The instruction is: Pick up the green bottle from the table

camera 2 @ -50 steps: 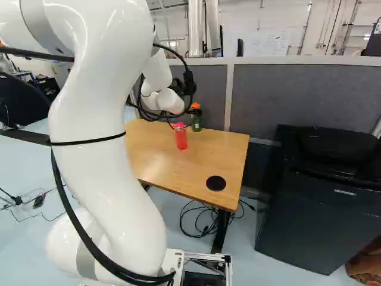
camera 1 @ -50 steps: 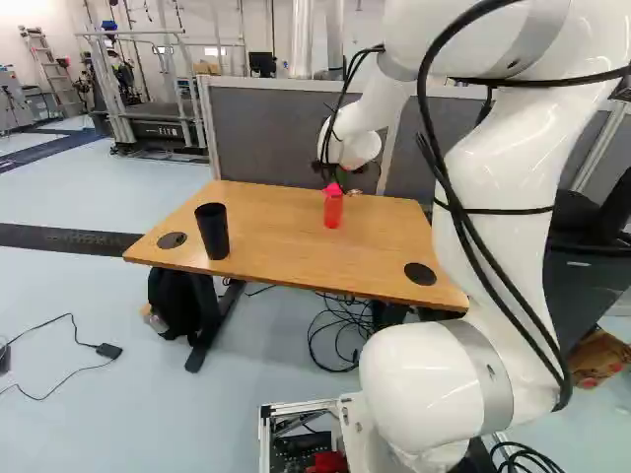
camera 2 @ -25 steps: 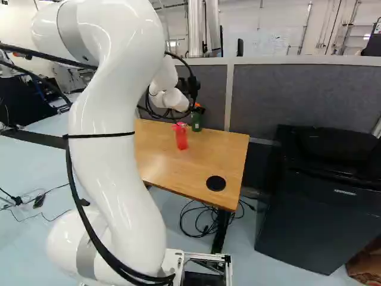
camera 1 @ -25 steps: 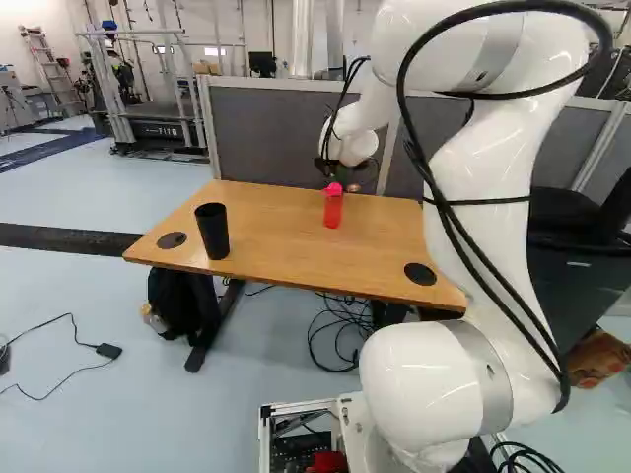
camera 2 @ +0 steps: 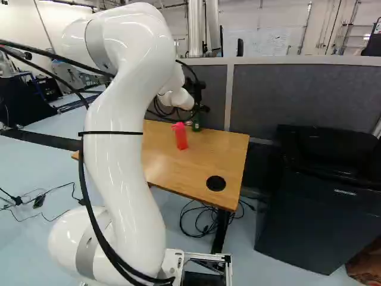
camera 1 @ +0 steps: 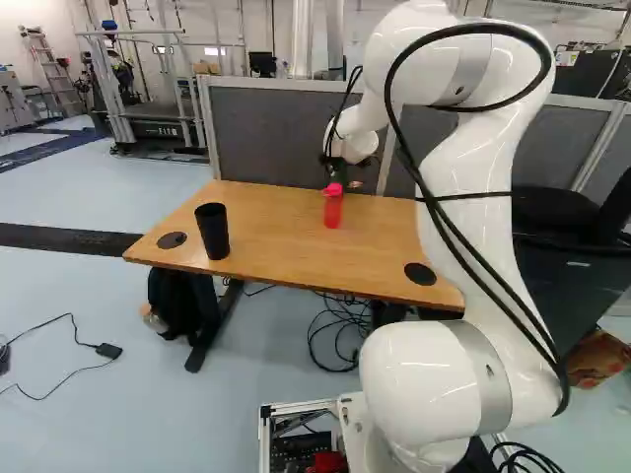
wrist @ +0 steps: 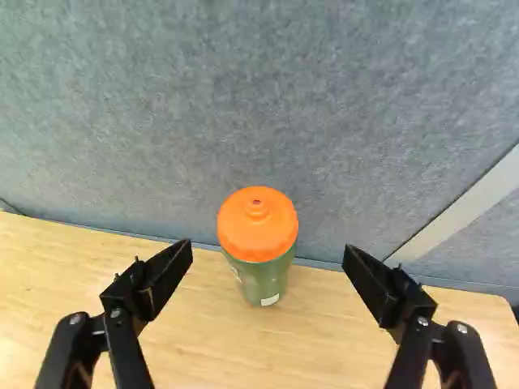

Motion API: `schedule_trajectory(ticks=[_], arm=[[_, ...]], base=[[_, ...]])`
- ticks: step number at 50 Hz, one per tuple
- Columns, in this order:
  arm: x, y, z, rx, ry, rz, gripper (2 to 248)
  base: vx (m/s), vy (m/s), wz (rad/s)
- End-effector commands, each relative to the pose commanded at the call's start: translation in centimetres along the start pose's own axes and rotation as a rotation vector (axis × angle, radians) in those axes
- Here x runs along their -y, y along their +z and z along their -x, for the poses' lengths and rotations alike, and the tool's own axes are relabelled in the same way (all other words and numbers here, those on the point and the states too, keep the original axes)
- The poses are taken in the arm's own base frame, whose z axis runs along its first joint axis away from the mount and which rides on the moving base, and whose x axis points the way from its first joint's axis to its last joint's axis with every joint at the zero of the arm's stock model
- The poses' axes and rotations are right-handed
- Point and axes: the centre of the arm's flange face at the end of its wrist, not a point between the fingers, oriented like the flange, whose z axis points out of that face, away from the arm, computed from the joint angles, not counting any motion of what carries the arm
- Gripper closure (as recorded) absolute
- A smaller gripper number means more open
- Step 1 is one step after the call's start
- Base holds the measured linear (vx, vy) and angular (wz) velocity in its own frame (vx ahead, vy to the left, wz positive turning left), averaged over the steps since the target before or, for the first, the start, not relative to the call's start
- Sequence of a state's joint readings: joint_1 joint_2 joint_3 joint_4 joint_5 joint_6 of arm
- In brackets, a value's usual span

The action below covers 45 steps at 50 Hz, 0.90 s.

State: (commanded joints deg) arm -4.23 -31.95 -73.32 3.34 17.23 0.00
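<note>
In the right base view my gripper [camera 2: 201, 108] is a dark shape over the table's back edge, partly hidden by the wrist. Below it shows the lower part of the green bottle [camera 2: 196, 124]; its cap is hidden there. In the wrist view the gripper [wrist: 268, 250] stands open, fingers wide apart. Centred between the fingertips and ahead of them is the upright green bottle [wrist: 265, 279] with an orange cap [wrist: 257, 225]; neither finger touches it. The bottle stands on the wooden table [wrist: 324, 332], close to the grey partition.
A red bottle [camera 1: 333, 209] stands on the table, nearer the base than the green one. A black cup [camera 1: 212, 232] is near the table's left end. The grey partition [wrist: 349, 121] rises behind the table. A black cabinet [camera 2: 309, 208] stands right of the table.
My arm has moved against its lowest joint, its links shifting right in the right base view, and the gripper now covers the green bottle's cap there. The bottles and the base have not moved.
</note>
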Motion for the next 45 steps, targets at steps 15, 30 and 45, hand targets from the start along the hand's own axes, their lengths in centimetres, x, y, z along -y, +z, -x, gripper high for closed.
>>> schedule_trajectory(ticks=[15,30,45], arm=[[-0.5,2.6,-0.9,0.005,0.005,0.006,3],[-0.6,3.0,-1.1,0.001,0.006,0.008,55],[-0.6,2.6,-1.5,-0.007,0.006,0.007,127]], base=[[0.000,0.000,0.000],[0.000,0.000,0.000],[0.000,0.000,0.000]])
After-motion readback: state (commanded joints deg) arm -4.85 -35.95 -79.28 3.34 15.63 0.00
